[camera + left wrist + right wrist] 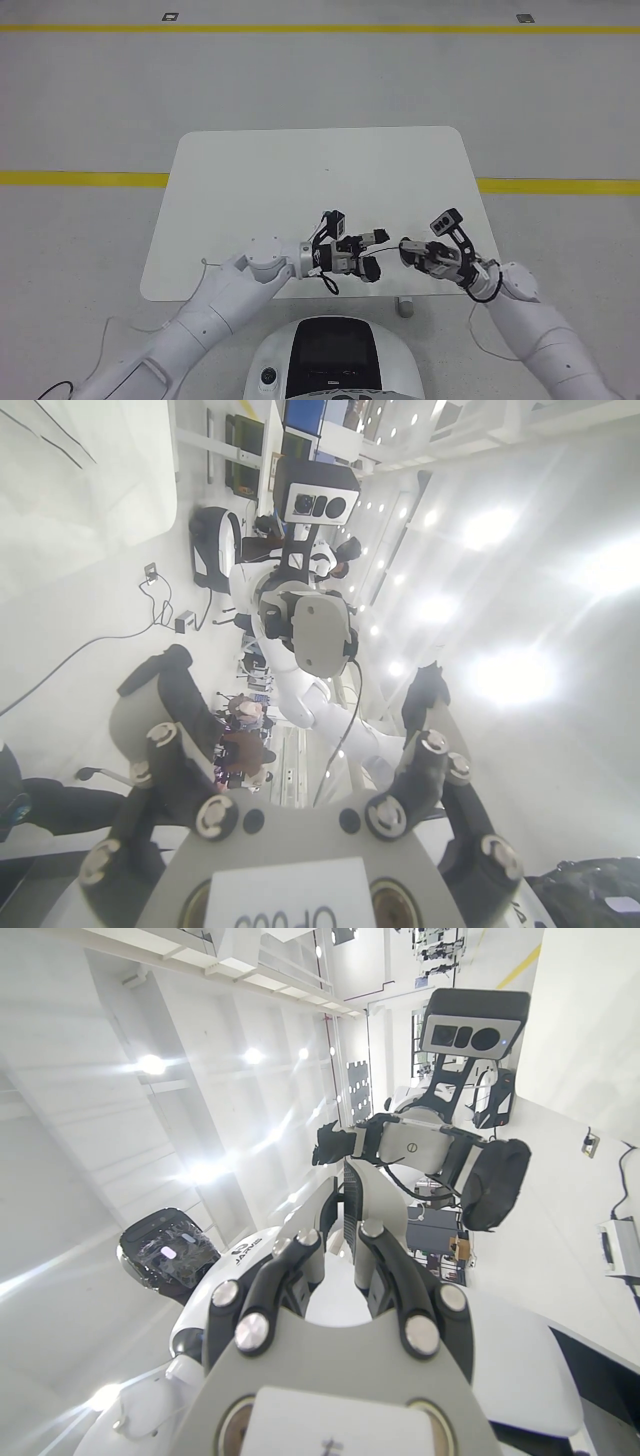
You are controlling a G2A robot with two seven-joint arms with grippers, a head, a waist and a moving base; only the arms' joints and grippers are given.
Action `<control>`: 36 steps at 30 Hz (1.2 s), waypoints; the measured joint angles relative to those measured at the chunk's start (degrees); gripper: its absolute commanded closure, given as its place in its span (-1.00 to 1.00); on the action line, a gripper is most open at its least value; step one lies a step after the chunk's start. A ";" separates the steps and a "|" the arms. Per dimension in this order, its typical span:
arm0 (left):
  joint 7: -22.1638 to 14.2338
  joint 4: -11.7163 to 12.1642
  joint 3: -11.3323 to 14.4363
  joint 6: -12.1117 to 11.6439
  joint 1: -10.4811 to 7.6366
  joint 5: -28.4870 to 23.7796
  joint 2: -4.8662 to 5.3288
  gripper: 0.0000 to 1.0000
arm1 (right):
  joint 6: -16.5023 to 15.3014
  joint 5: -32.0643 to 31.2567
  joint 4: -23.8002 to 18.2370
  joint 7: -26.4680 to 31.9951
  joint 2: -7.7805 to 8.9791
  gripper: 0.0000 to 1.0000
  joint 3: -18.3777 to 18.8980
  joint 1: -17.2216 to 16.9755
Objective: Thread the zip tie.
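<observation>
Over the near edge of the white table (300,180), the left gripper (297,670) has its fingers wide apart, the right gripper (342,1188) facing it has its fingers pressed together, and a thin dark line between them may be the zip tie (392,246).

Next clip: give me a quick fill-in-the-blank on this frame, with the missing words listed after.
The left tool is ____ (open or shut). The table top is ____ in colour. In the top view the left tool and the right tool point ____ each other. The floor stripes are ____.
Missing words: open; white; toward; yellow.
</observation>
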 measured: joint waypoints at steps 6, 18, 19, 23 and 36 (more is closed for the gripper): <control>-0.13 0.09 0.05 -0.01 -0.12 -0.08 -0.01 -1.00 | 0.24 -0.14 0.60 0.11 -0.35 1.00 -0.04 0.38; 0.19 0.14 0.13 0.08 -0.19 -0.15 -0.02 -1.00 | 0.88 -0.91 1.43 0.71 -0.93 1.00 -0.16 0.87; 0.22 0.16 0.15 0.10 -0.22 -0.13 -0.03 -1.00 | 0.90 -0.93 1.47 0.77 -0.97 1.00 -0.14 0.89; 0.33 0.23 0.23 0.16 -0.27 -0.05 -0.05 -1.00 | 1.00 -1.13 1.58 1.19 -1.11 1.00 -0.08 0.93; 1.38 0.64 -0.09 0.11 -0.14 -0.65 -0.06 -0.92 | 0.86 -1.34 1.66 2.66 -1.53 1.00 0.43 0.82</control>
